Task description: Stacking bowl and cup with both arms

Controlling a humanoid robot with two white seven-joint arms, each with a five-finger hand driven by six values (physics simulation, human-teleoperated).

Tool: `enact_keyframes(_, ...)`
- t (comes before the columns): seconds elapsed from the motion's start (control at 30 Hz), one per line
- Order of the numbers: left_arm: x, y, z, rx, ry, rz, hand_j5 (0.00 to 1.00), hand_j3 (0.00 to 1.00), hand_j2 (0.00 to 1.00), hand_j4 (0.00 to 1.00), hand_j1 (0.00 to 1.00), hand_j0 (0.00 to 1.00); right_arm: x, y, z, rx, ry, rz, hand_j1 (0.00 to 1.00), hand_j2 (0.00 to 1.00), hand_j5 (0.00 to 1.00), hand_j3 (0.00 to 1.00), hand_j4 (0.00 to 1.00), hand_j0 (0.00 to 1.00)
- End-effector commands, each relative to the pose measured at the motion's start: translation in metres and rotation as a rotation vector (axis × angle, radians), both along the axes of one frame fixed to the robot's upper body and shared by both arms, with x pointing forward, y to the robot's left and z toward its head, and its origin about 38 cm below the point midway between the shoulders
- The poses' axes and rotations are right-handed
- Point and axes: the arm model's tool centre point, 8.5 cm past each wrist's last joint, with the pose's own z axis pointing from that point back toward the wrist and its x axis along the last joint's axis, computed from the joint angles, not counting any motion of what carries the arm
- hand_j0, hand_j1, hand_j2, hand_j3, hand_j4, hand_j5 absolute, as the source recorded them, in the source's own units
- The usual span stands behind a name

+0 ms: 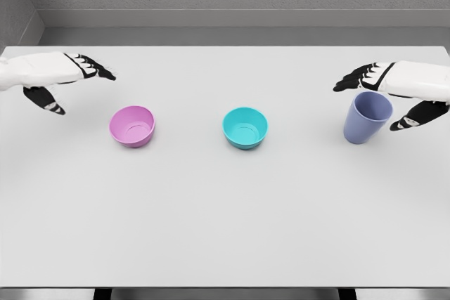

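Two bowls and one cup stand on the white table (225,230), three vessels in all, with two hands reaching in above them. Of the bowls, one is pink (132,126) and one is teal (245,128), both upright with their openings facing up, set apart from each other in a rough row. The pink bowl sits below and to the inner side of the left hand (60,75), near it but clearly apart; nothing touches it. That left hand comes in from the picture's left edge with its fingers (95,68) stretched out flat and its thumb hanging down, holding nothing. The teal bowl lies between the two hands, well apart from both. The single cup (366,117), lavender blue, stands tilted just under the right hand (394,89), its rim close beside the palm. The right hand's fingers (355,79) extend past the cup's rim and its thumb (411,119) sits on the cup's outer side, so the hand brackets the cup loosely spread; whether it actually touches the cup cannot be told.
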Motion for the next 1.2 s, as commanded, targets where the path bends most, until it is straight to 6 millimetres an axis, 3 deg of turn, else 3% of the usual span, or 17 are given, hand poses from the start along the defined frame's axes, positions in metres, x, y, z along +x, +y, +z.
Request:
enact_keyframes(0.0, -0.003, 0.007, 0.002, -0.034, 0.006, 0.031, 1.0, 1.0, 1.0, 1.0, 1.0, 1.0, 0.0, 0.0, 0.001, 0.006, 0.003, -0.004, 1.0, 1.0, 1.0, 1.0, 1.0, 1.0)
enact_keyframes(0.23, -0.007, 0.003, -0.011, -0.147, 0.116, 0.069, 1.0, 1.0, 1.0, 1.0, 1.0, 1.0, 0.01, -0.017, -0.01, 0.014, 0.029, -0.065, 1.0, 1.0, 1.0, 1.0, 1.0, 1.0)
enact_keyframes(0.47, -0.01, 0.007, -0.009, -0.17, 0.121, 0.083, 1.0, 1.0, 1.0, 1.0, 1.0, 1.0, 0.025, -0.011, -0.024, 0.02, 0.065, -0.072, 1.0, 1.0, 1.0, 1.0, 1.0, 1.0)
enact_keyframes(0.67, -0.014, 0.0, -0.007, -0.175, 0.122, 0.057, 1.0, 1.0, 1.0, 1.0, 1.0, 1.0, 0.024, -0.016, -0.022, 0.008, 0.064, -0.082, 1.0, 1.0, 1.0, 1.0, 1.0, 1.0)
enact_keyframes(0.9, -0.013, -0.008, -0.01, -0.172, 0.127, 0.036, 1.0, 1.0, 1.0, 1.0, 1.0, 1.0, 0.029, -0.019, -0.035, 0.008, 0.091, -0.104, 1.0, 1.0, 1.0, 1.0, 1.0, 1.0)
enact_keyframes(1.07, -0.012, -0.028, -0.014, -0.183, 0.14, -0.009, 1.0, 1.0, 1.0, 1.0, 1.0, 1.0, 0.031, -0.021, -0.034, 0.009, 0.088, -0.113, 1.0, 1.0, 1.0, 1.0, 1.0, 1.0)
enact_keyframes(1.17, -0.012, -0.028, -0.016, -0.184, 0.145, -0.009, 1.0, 1.0, 1.0, 1.0, 1.0, 1.0, 0.03, -0.02, -0.036, 0.007, 0.095, -0.11, 1.0, 1.0, 1.0, 1.0, 1.0, 1.0)
